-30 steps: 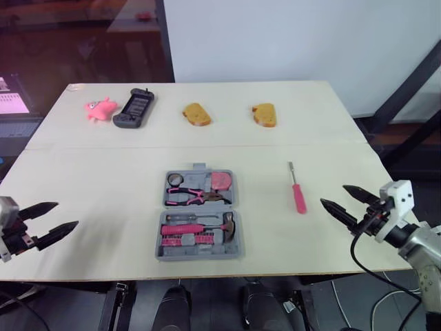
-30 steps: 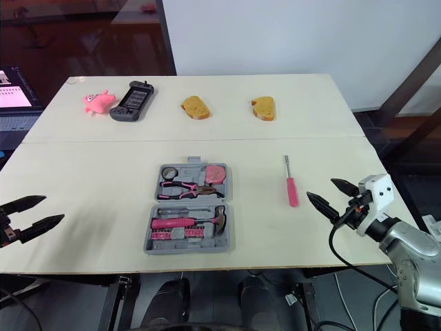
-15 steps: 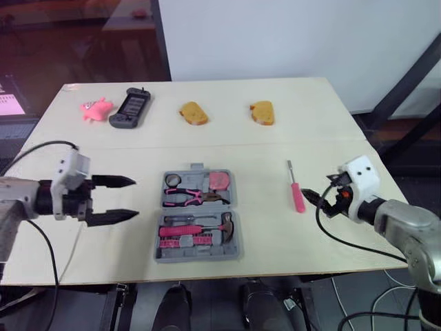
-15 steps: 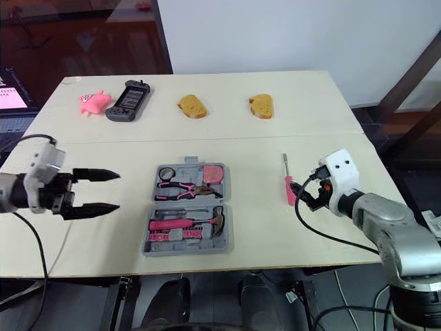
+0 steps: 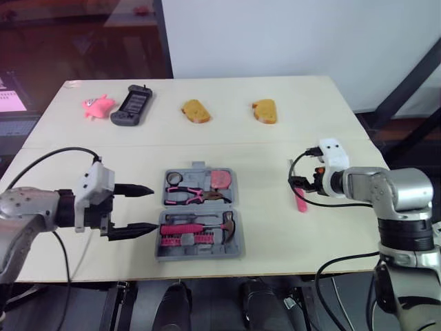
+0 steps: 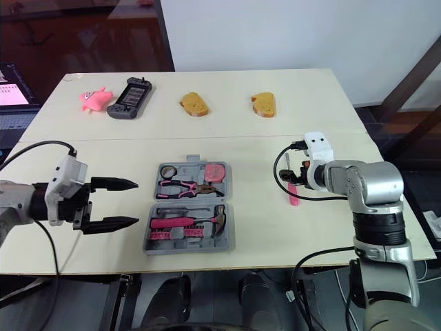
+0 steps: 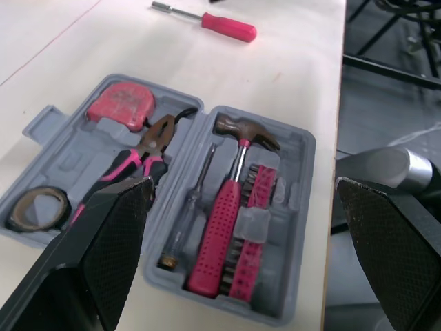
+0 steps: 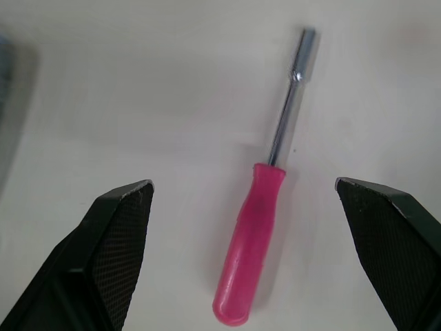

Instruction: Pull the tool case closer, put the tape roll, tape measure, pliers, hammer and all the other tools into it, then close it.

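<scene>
Tool case: we see the tool case (image 7: 65, 155) lying open and flat on the table (image 5: 275, 138), about mid-table toward the near edge

In the case: tape roll (image 5: 175, 179) and pink tape measure (image 5: 220, 181) in the far half with the pliers (image 5: 189, 196) just below them; the hammer (image 5: 196, 228) with its pink grip, a slim driver (image 7: 189, 214) and a row of pink bits (image 5: 182, 240) sit in the near half

Loose tool: the pink screwdriver (image 8: 258, 221) lies on the bare table well right of the case, metal tip pointing away from us

Left gripper: our left gripper (image 5: 156, 207) is released, fingers spread, pointing at the case's left side from just beside it, not touching as far as we can tell

Right gripper: our right gripper (image 8: 241, 187) is right at the screwdriver, wide open, one finger on each side of the pink handle, nothing grasped

Far edge stuff: pink toy (image 5: 98, 107), dark handheld gadget (image 5: 133, 107), and two bread-looking pieces (image 5: 196, 112) (image 5: 264, 111), all well apart from the case
</scene>
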`<move>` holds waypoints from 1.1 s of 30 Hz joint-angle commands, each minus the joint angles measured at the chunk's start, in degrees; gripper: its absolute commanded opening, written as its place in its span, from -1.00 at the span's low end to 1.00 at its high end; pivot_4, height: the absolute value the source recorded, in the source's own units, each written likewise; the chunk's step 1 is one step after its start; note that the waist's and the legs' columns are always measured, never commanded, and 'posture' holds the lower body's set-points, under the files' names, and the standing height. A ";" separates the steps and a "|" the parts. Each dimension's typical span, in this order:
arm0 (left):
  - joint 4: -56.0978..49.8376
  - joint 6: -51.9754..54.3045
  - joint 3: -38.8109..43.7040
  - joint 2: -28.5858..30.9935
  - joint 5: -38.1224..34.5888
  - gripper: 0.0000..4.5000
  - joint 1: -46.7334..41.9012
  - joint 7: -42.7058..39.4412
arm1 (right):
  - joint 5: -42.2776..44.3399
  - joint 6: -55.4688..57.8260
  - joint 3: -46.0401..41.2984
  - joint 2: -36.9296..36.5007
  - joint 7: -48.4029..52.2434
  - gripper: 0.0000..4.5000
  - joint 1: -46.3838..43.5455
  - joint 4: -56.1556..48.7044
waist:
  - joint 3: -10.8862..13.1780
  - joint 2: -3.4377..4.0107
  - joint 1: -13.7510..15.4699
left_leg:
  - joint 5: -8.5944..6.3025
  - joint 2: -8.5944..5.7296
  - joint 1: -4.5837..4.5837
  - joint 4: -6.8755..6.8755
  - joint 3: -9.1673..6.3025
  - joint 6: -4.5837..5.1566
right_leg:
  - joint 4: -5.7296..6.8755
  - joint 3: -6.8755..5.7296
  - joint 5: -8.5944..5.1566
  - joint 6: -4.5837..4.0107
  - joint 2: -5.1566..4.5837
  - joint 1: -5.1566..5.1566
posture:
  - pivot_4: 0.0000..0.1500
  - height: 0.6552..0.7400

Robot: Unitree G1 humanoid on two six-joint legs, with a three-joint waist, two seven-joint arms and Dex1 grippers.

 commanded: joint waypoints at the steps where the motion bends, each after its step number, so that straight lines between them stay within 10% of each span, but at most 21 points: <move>1: -6.77 2.27 4.71 -2.09 -3.09 1.00 3.39 5.05 | -2.62 -4.27 2.05 0.77 0.19 0.98 -2.23 6.35 | 0.02 0.00 -0.05 | 0.00 0.00 0.00 0.01 0.01 0.00 | 0.00 0.01 0.00 0.00 -0.01 0.00 | 1.00 1.00; 8: -10.11 1.39 6.95 -4.85 -2.76 1.00 9.80 8.90 | -5.17 -10.43 5.03 3.53 2.01 0.88 -6.20 17.73 | 0.06 0.05 -0.34 | 0.00 0.00 0.02 0.08 0.00 0.00 | 0.03 0.02 0.02 0.00 0.02 0.02 | 1.00 1.00; 17: -12.80 0.83 10.73 -5.12 -4.04 1.00 12.78 9.72 | -6.64 -14.21 5.78 4.48 5.16 -0.84 -8.40 25.00 | 0.07 0.03 -0.77 | 0.00 0.00 0.02 0.08 0.00 0.00 | 0.02 0.01 0.01 0.00 0.02 0.04 | 1.00 1.00; 33: -9.36 1.65 6.43 -1.77 -3.35 1.00 7.64 7.29 | 0.88 8.34 7.42 2.69 10.32 -0.84 1.33 -7.44 | 0.12 0.07 -1.34 | 0.00 0.00 0.01 0.03 -0.01 0.00 | 0.02 0.02 0.00 -0.01 0.02 0.00 | 1.00 1.00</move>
